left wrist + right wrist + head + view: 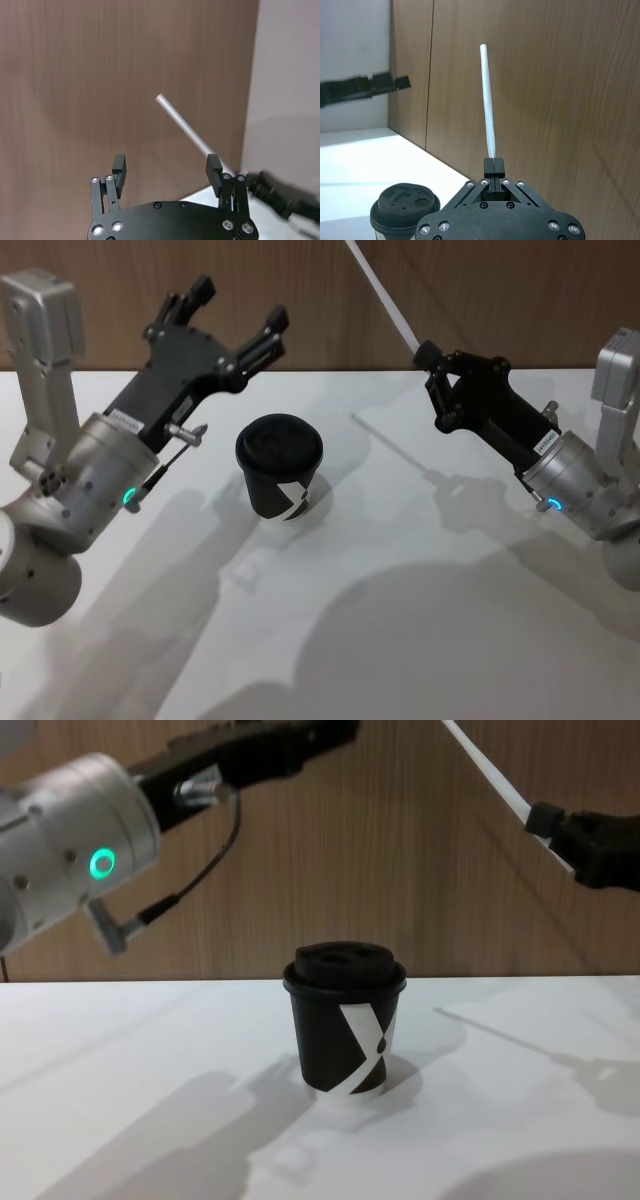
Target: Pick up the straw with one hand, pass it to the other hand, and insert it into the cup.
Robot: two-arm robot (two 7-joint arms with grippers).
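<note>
One black, lidded cup (280,475) stands alone on the white table (420,580), its white X mark facing the robot. Above the cup and to its left, the left gripper (235,312) hangs with fingers spread wide and nothing between them. Above the cup and to its right, well apart from it, the right gripper (432,358) is clenched on the lower end of the single white straw (386,300). The straw slants upward with its free end leaning toward the cup's side, high above the lid, against the wood wall (320,290) behind the cup. The count: one cup, one straw, two grippers. The straw looks featherlight and stiff along its length, yet hollow and easily crushed, with a smooth skin likely to slide or swing in a pinch. The receiving gripper would probably do best to close gently around mid-shaft, beyond the right gripper's hold, leaving one end free for the lid's opening.
</note>
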